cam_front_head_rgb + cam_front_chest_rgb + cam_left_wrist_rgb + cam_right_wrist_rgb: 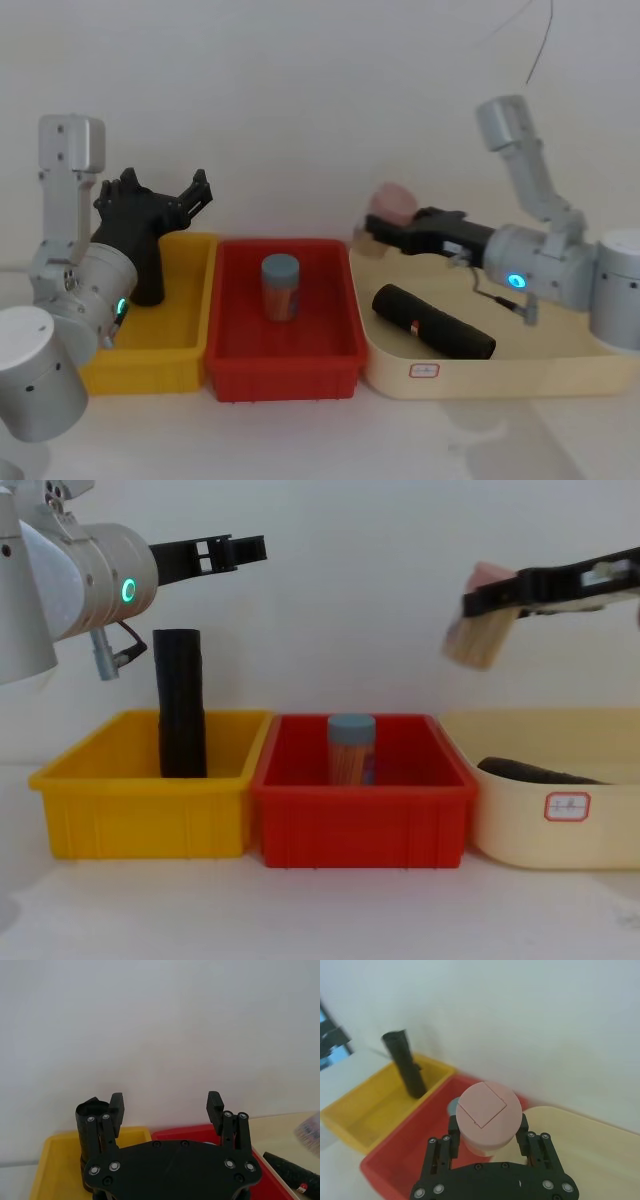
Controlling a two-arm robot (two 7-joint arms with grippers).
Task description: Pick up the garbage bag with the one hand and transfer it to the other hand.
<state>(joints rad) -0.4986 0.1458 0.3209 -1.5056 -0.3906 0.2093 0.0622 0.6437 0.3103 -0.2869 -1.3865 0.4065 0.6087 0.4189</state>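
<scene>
The garbage bag (433, 322) is a black roll with a small red-and-white label. It lies flat in the cream tray (500, 375) on the right, and nothing touches it. Its labelled end shows in the left wrist view (292, 1176), and it sits low in the tray in the chest view (540, 773). My left gripper (165, 185), on the green-ringed arm, hangs open and empty above the yellow bin (150, 365); its jaws stand wide apart (166, 1102). My right gripper (375, 225), on the blue-ringed arm, is shut on a pink-lidded jar (487, 1117), held in the air above the tray's far left part (480, 630).
A plain black roll (148, 270) stands upright in the yellow bin, just under the left gripper. The red bin (285, 245) in the middle holds an upright jar with a grey-blue lid (281, 287). A white wall stands close behind the bins.
</scene>
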